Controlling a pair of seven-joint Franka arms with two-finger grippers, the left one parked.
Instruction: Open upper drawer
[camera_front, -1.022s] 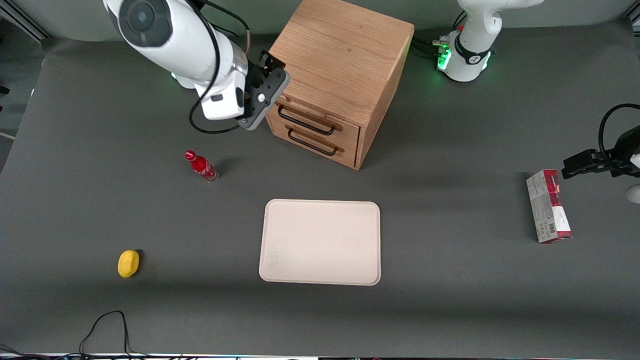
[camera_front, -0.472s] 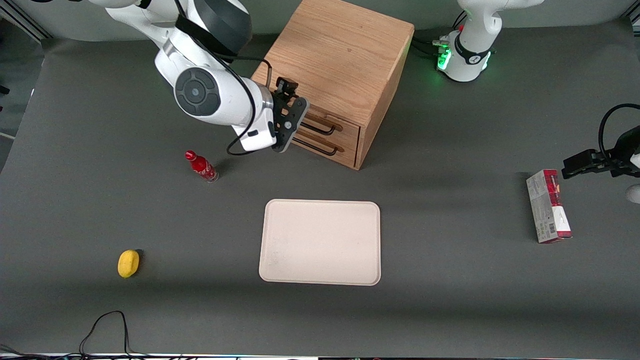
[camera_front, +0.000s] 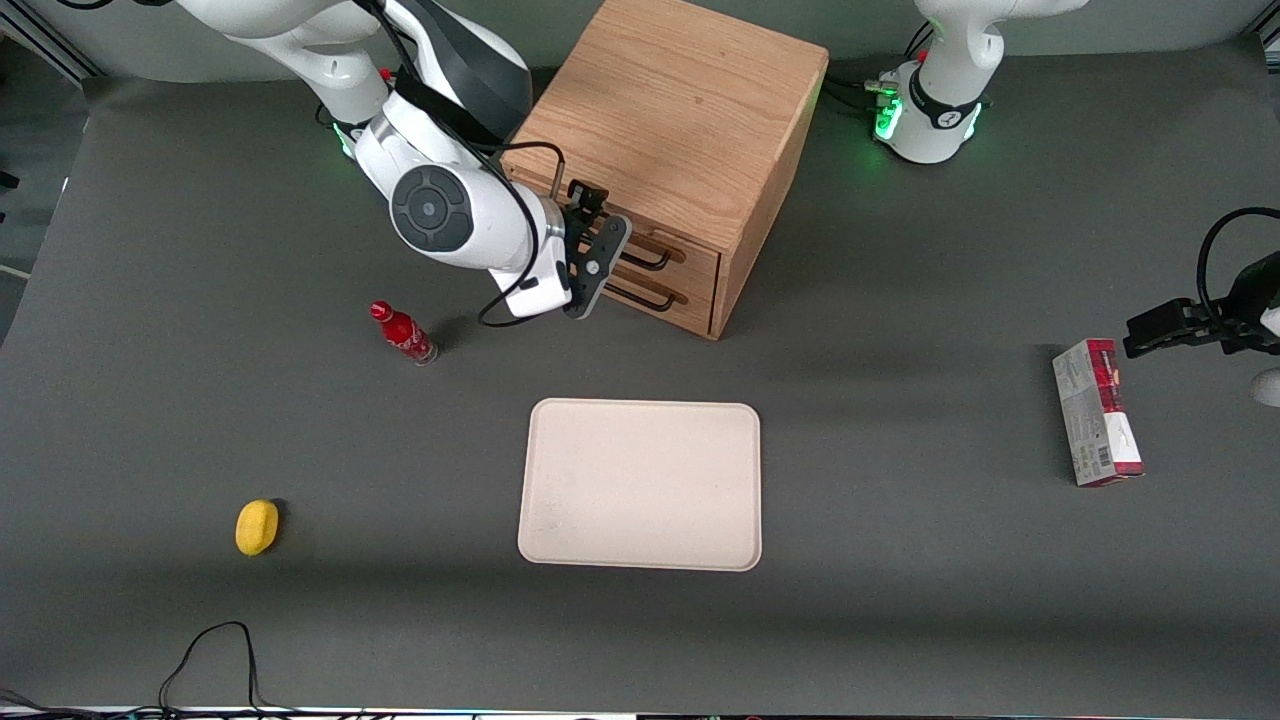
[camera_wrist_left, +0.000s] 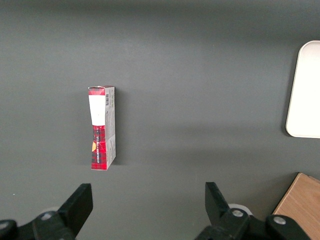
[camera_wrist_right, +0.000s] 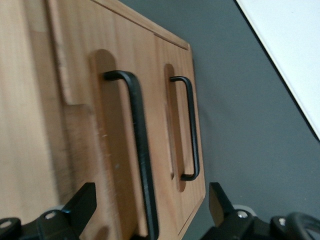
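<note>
Gripper at the cabinet's drawer fronts

The gripper (camera_front: 597, 262) sits upper centre of the frame, right against the upper drawer (camera_front: 668, 258) of the wooden cabinet (camera_front: 680, 120), covering one end of its dark handle. Lower down lie a cream tray (camera_front: 641, 484), a red bottle (camera_front: 403, 333), a yellow lemon (camera_front: 257, 527) and a carton (camera_front: 1096, 412).

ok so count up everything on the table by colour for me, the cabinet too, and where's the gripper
Red: 2, bottle, box
Yellow: 1, lemon
Cream: 1, tray
Oak: 1, cabinet
Total: 5
Gripper open, in front of the upper drawer.
</note>
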